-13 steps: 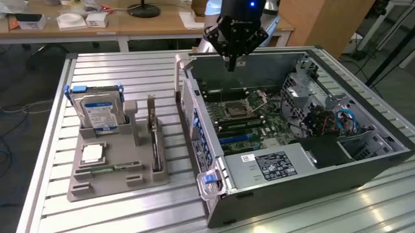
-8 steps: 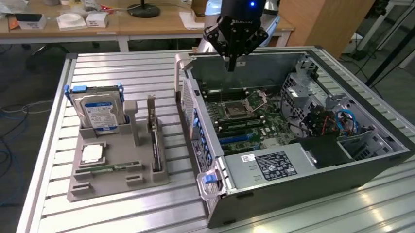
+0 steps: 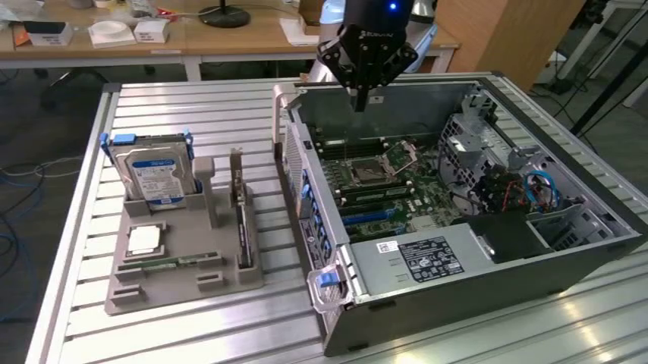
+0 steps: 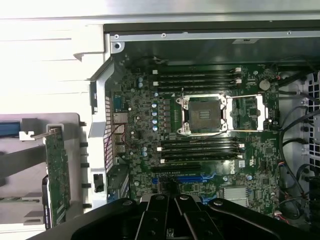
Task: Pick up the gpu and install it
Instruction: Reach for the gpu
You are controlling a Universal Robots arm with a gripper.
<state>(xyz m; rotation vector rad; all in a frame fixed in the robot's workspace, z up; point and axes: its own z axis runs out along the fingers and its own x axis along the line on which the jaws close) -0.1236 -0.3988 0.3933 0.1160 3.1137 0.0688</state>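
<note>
The gpu [image 3: 240, 214] stands on its edge in a slot of the grey holder [image 3: 182, 294], on the exterior view's left of the open computer case [image 3: 486, 265]. In the wrist view the gpu [image 4: 57, 176] shows as a thin green card with a metal bracket at one end. My gripper [image 3: 359, 103] hangs shut and empty over the far rim of the case, above the motherboard [image 3: 390, 182] and well apart from the gpu. The gripper's fingers [image 4: 176, 207] are pressed together, with the blue expansion slot [image 4: 187, 177] just beyond them.
A silver hard drive [image 3: 152, 176] with a blue-white label stands in the holder, with a processor chip [image 3: 145, 240] and a memory stick [image 3: 174, 262] lying in front. The open processor socket [image 4: 205, 115] sits mid-board. Cables and a drive cage [image 3: 511, 189] fill the case's right side. The case wall [image 3: 303, 189] rises between holder and board.
</note>
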